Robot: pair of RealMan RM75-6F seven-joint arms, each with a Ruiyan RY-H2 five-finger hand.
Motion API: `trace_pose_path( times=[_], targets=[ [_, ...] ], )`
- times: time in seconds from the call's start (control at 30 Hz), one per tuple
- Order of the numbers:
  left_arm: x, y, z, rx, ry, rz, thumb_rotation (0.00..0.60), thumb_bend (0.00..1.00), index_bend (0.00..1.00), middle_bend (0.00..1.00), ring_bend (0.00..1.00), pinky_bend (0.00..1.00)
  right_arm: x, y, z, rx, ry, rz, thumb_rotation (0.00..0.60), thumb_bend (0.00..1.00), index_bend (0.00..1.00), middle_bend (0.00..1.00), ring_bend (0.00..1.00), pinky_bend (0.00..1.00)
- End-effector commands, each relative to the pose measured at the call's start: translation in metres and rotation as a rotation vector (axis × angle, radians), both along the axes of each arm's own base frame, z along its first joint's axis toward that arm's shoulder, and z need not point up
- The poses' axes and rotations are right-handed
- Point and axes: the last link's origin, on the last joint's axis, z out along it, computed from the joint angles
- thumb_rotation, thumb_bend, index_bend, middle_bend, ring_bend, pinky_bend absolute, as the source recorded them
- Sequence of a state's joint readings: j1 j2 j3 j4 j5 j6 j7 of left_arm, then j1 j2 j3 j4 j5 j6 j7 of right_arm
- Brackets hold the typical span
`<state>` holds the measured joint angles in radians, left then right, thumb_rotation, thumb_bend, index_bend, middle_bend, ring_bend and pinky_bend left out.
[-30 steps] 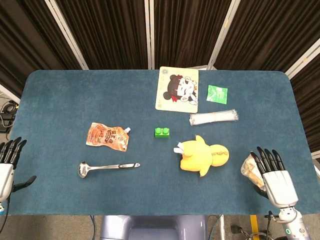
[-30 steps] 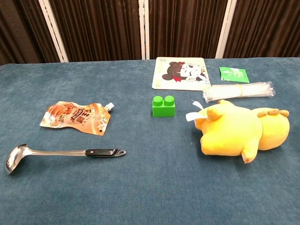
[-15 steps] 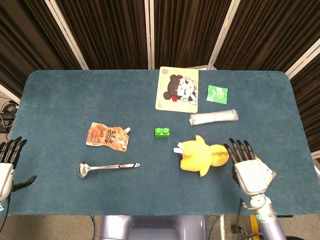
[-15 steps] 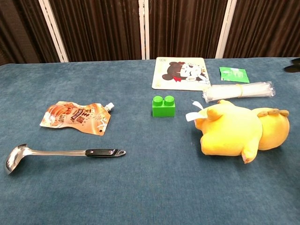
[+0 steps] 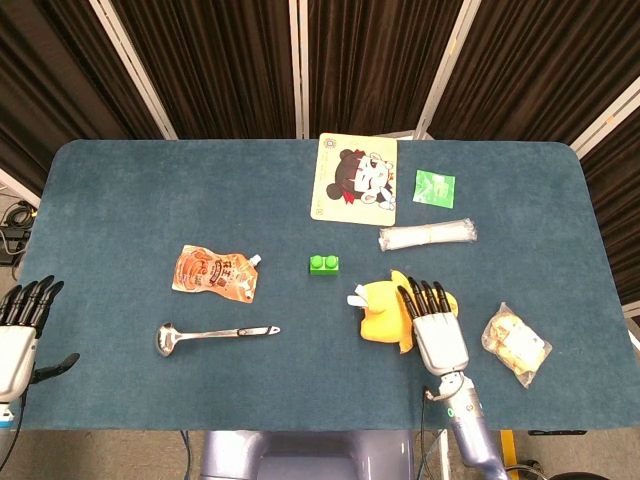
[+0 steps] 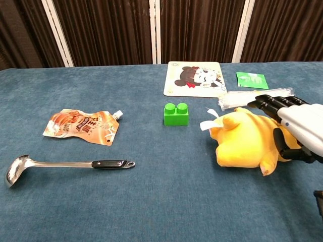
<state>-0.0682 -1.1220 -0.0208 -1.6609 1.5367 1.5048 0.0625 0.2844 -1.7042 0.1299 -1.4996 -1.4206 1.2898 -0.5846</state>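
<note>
Right hand flat, fingers spread and extended, holding nothing, poised over the right half of the yellow plush toy, which lies on its side on the blue table right of centre; from the chest view, the same hand just above and against the toy's far end, with contact itself impossible to confirm. Left hand at the near left table edge, fingers apart and straight, empty, well apart from everything else. Clear bag of snacks on the cloth to the right of the right hand. Green building brick just up and left of the toy. Bundle of clear-wrapped straws beyond the toy, green sachet further back, cartoon-girl card beside it toward the centre. Orange spouted pouch on the left half, metal ladle nearer the front edge below it, bowl pointing left, black grip toward the middle.
</note>
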Motion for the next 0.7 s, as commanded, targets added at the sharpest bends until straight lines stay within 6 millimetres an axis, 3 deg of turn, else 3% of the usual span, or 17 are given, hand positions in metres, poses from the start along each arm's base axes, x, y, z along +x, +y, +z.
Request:
trace_pose_path(
  times=[0.03,0.7],
  targets=[
    [0.0,0.0,0.0,-0.003,0.0,0.001,0.6,0.11,0.0,0.0,0.0,0.0,0.001,-0.001,-0.007,-0.005,0.004,0.004,0.6,1.0,0.0,0.0,0.0,0.0],
    [0.001,0.0,-0.008,-0.029,0.022,-0.001,0.6,0.11,0.0,0.0,0.0,0.0,-0.006,-0.008,-0.037,-0.054,0.016,-0.012,0.6,1.0,0.0,0.0,0.0,0.0]
  ],
)
